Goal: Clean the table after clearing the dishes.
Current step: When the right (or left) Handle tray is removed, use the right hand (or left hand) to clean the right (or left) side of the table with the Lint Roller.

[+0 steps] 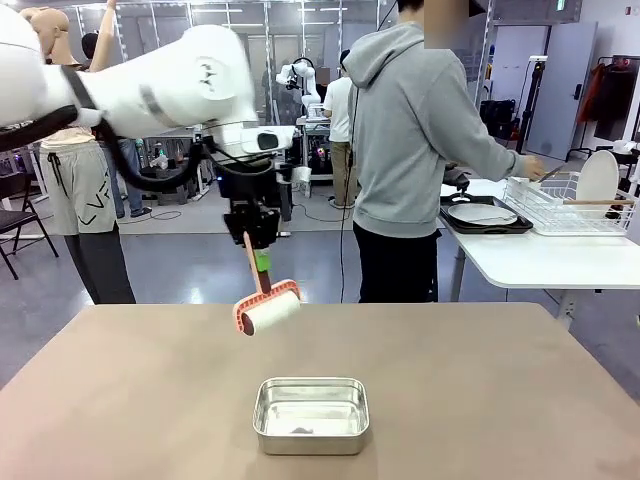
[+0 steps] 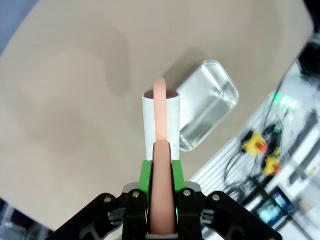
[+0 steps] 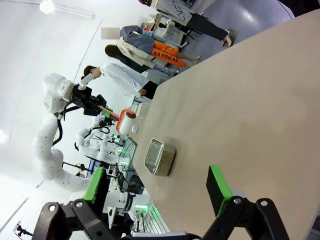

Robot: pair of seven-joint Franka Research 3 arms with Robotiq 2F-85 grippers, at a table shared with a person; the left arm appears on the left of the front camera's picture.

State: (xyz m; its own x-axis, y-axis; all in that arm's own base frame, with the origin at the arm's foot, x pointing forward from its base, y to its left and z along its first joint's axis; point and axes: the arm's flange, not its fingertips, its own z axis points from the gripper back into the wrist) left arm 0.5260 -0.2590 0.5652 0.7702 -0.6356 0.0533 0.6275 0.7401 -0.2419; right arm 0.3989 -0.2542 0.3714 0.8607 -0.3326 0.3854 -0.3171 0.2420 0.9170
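Our taupe table [image 1: 150, 400] bears a steel pan [image 1: 311, 415]; left gripper [image 2: 161, 172] pinches a lint roller [image 1: 268, 308], right gripper [image 3: 157, 181] gapes; a person [image 1: 410, 150] stands beyond.

taupe table [image 1: 120, 400], white roller [image 1: 272, 313] with salmon handle [image 1: 250, 257], silver pan [image 1: 310, 444], grey hoodie [image 1: 410, 130].

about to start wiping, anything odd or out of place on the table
Only the pan, sitting near the robot's edge of the table with a small dark scrap inside. Nothing looks spilled or damaged.
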